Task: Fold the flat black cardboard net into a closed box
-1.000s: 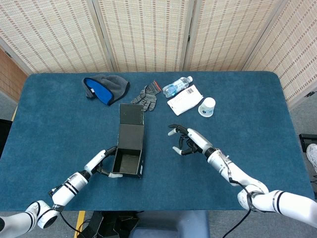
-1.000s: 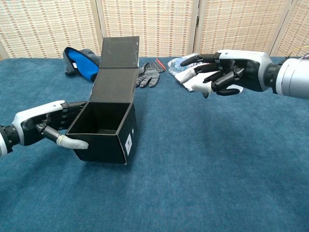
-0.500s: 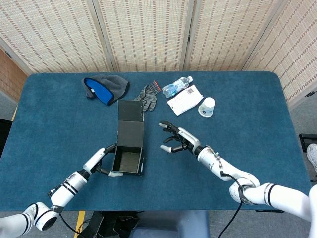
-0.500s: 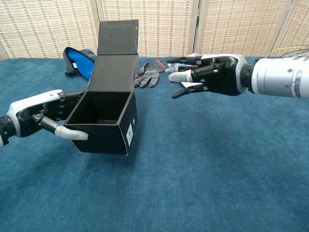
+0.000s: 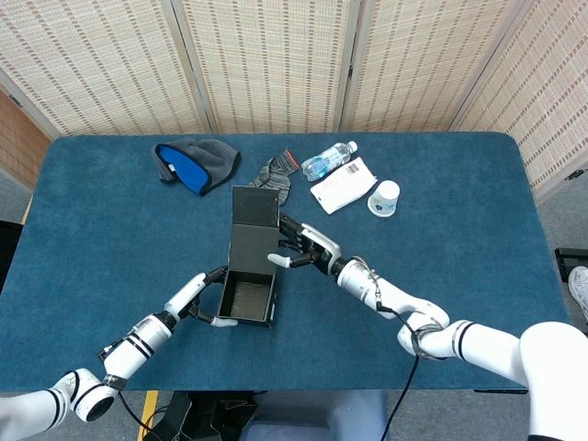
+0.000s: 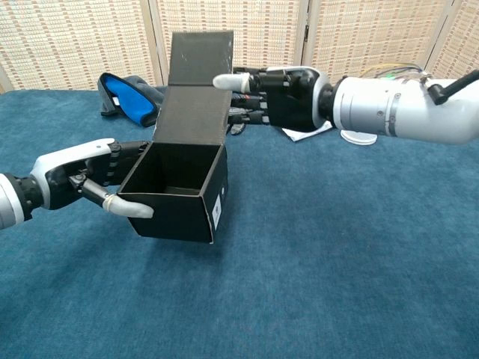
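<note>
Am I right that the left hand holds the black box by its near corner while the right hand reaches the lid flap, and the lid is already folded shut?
Not quite. The lid flap stands upright, so the black box is open, as the chest view shows. The left hand does hold its near corner, and the right hand is at the flap's edge.

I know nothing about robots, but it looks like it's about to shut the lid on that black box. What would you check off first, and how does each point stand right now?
1. Box held steady: ok. The left hand grips the black box at its near left corner.
2. Lid free to swing: ok. The lid flap stands upright, nothing on it.
3. Right hand in place: ok. The right hand is at the flap's right edge, fingers spread.
4. Actual contact with the flap: cannot tell.
5. Box interior clear: ok, nothing shows inside.
6. Clutter out of the way: ok. The glove and hat lie behind the box.
</note>
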Controlling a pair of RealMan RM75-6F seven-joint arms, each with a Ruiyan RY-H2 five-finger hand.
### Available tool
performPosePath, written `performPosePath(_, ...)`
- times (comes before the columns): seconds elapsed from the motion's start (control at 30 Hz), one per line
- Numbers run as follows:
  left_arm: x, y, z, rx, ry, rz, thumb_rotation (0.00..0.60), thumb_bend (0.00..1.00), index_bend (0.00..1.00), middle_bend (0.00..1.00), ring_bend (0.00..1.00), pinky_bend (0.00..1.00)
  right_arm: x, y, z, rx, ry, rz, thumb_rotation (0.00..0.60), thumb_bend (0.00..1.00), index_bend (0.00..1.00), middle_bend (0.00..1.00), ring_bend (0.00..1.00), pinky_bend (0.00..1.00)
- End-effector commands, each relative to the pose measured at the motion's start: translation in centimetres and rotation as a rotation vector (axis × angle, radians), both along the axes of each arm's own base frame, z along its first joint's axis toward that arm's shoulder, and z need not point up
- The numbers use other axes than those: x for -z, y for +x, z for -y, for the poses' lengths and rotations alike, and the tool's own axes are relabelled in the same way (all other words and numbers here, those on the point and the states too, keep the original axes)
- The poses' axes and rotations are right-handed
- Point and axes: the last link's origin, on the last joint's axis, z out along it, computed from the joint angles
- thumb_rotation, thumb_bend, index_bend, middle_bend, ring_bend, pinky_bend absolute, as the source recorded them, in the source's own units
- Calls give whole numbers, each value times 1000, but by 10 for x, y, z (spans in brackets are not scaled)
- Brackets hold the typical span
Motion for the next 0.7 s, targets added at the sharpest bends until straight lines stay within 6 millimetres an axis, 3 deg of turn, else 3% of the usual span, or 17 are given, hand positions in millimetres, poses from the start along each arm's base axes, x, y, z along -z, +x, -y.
performPosePath(0.03,2,1,-4,-11,-6,0,600,77,334,365,244,231,-2,7,0,-52,-14,9,600,291,0,0,0,155)
performPosePath(0.7,-1,-4,-13,-59,-62,8,600,77,317,364,247,231,-34,7,-11,-283,-41,-95,600,292,0,27,0,154)
